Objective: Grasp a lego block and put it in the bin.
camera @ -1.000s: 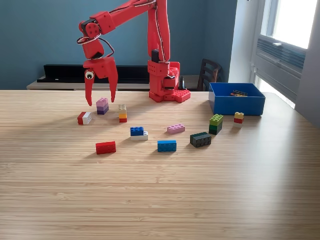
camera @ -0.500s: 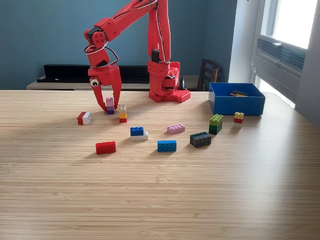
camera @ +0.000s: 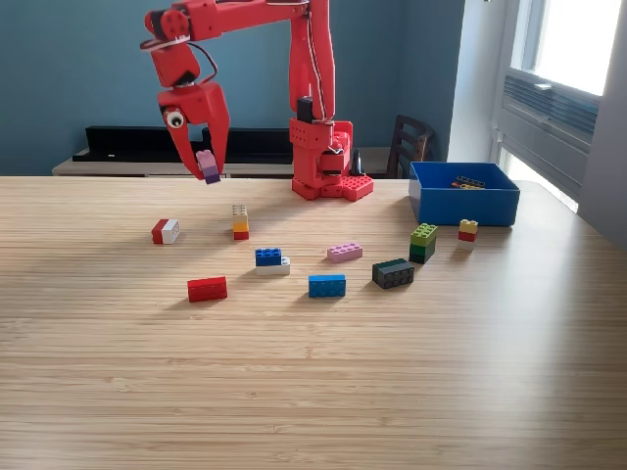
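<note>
My red gripper [camera: 207, 166] hangs well above the table at the exterior view's left, shut on a pink-and-purple lego block [camera: 208, 165] held between its fingertips. The blue bin [camera: 463, 204] stands at the back right of the table, with a dark block inside it. Loose blocks lie below and to the right of the gripper: a red-and-white one [camera: 165, 231], a white-orange-red stack [camera: 240, 222], a red one [camera: 207, 289], and a blue-and-white one [camera: 270, 260].
More blocks lie mid-table: a blue one [camera: 326, 285], pink [camera: 344, 252], dark green [camera: 393, 272], a green stack [camera: 423, 242] and a yellow-and-red one [camera: 468, 230] by the bin. The arm's red base [camera: 328, 162] stands at the back. A chair sits behind the table.
The gripper came down around the pink-and-purple block, shut on it and has lifted it off the table, up and slightly left.
</note>
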Motion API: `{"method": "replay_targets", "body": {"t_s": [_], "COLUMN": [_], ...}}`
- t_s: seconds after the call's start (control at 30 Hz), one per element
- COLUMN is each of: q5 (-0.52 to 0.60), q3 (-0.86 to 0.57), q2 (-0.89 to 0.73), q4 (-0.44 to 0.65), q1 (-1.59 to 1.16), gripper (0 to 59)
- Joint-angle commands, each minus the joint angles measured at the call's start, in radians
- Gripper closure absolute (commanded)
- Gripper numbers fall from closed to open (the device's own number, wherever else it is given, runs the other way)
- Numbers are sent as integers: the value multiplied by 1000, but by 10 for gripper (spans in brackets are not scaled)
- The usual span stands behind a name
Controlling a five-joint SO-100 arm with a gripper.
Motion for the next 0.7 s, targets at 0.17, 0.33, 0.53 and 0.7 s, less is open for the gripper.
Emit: {"method": "replay_targets", "body": {"t_s": [0.17, 0.33, 0.53, 0.7], "q5": [-60, -78, -120, -176], "q3": [-327, -325, -325, -299], "q2": [60, 60, 60, 58], "q4": [72, 71, 67, 67], "q1": [-371, -739, -1152, -1486], "gripper": [586, 586, 586, 586]}}
